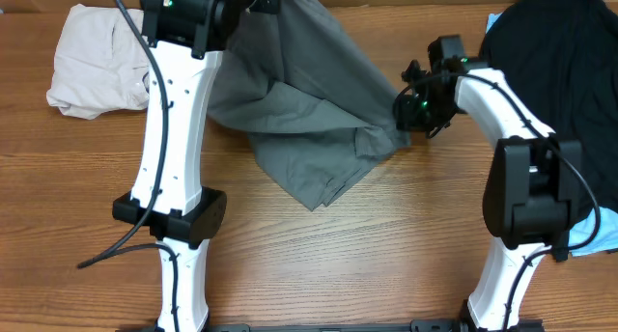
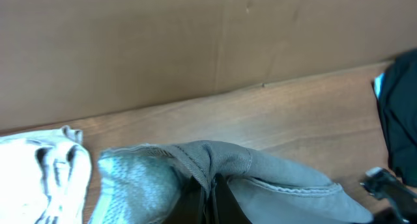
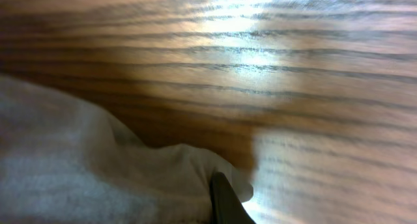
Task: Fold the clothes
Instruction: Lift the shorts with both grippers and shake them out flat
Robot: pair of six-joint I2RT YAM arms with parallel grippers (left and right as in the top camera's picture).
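The grey shorts (image 1: 299,110) lie mid-table, part spread on the wood and part lifted at the far edge. There the left pincer (image 2: 210,188) is pressed together on a bunched seam, with cloth draping off both sides. The right pincer (image 1: 410,108) sits low at the shorts' right corner with its fingers closed. The right wrist view shows only a thin lip of cloth at the fingertip, so that hold looks shallow.

The main risk, as I judge it, is the corner slipping free once the arms pull apart to spread the cloth. So little fabric is caught that any tension could strip it out, and the shorts would swing from the left pincer alone.

A second risk is that the left grip has gathered more than one layer, which would make the fold come out twisted.

The cream garment (image 1: 92,67) lies just beside the left arm, and the black T-shirt (image 1: 555,52) is near the right arm. A wide sweep across the table (image 1: 367,264) could drag either one along.
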